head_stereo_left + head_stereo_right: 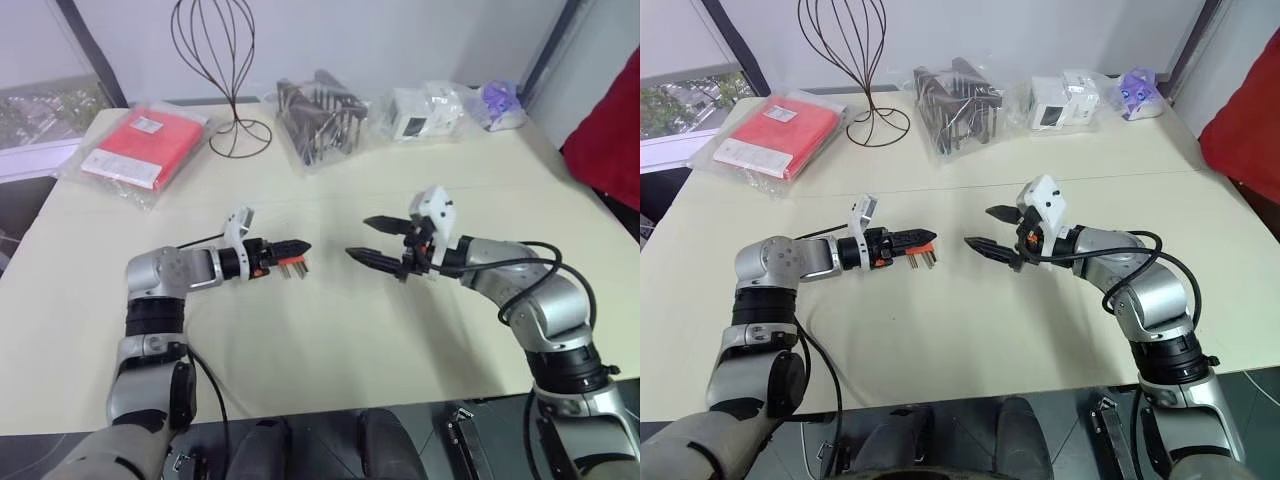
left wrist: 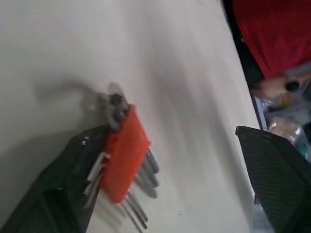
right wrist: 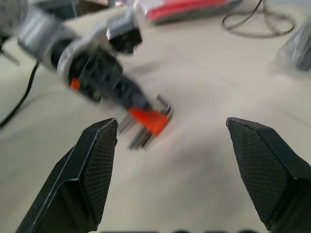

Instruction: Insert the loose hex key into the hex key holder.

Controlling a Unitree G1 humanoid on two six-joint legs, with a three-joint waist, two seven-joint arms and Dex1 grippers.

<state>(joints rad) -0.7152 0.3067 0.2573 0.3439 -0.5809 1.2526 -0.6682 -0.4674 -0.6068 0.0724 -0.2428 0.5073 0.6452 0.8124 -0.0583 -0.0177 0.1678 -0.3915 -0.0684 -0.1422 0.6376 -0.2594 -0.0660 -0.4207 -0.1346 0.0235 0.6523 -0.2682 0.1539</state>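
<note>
Facing each other over the near counter [image 1: 330, 350], both arms are empty. The left fingers [image 2: 63, 184] stand wide apart, and the one hex key holder [image 2: 124, 155] lies against one of them, ungripped; I cannot tell if it rests on the counter. The right fingers [image 3: 92, 170], also spread, point at it from across the gap, so the left arm is nearer. The holder's long axis follows the left finger. About four silver-grey keys jut sideways. The single loose hex key [image 2: 115, 104] seems seated, its bent end protruding. Farther back lie one red packet [image 1: 140, 145] and one wire stand [image 1: 225, 75].
</note>
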